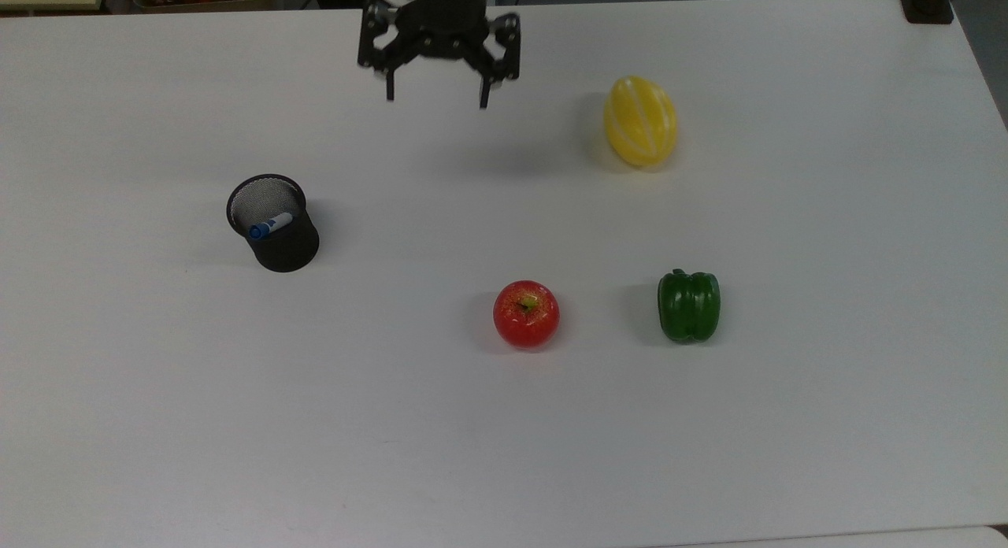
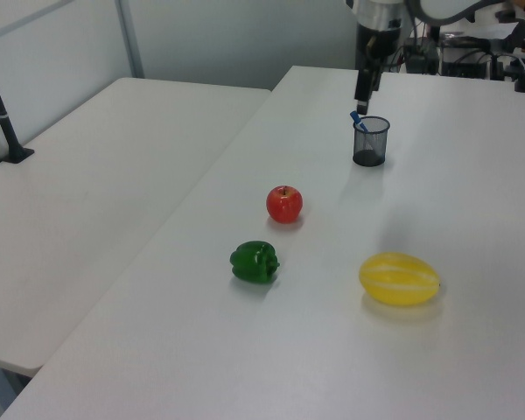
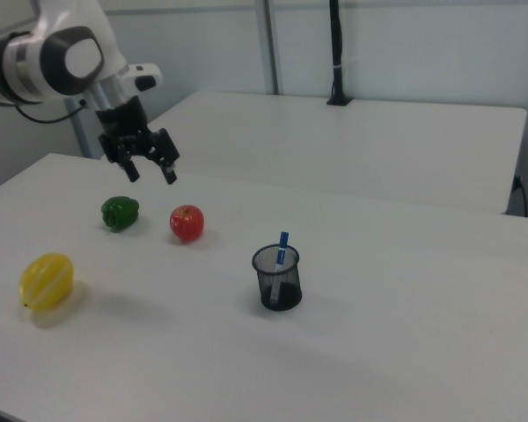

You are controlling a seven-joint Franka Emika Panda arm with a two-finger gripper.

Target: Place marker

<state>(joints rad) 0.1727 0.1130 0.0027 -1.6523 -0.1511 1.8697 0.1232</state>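
Arm shell: I'm seeing glossy white rounded links on the arm (image 3: 48, 53), with a grey disc set into a dark ring at the joint.
Wrist: white block on the side, dark buttons on it.
Gripper: gripper (image 1: 435, 101) is all black, open linkage frame.
Fingers: two slim black fingers (image 1: 389, 91), narrow tips.
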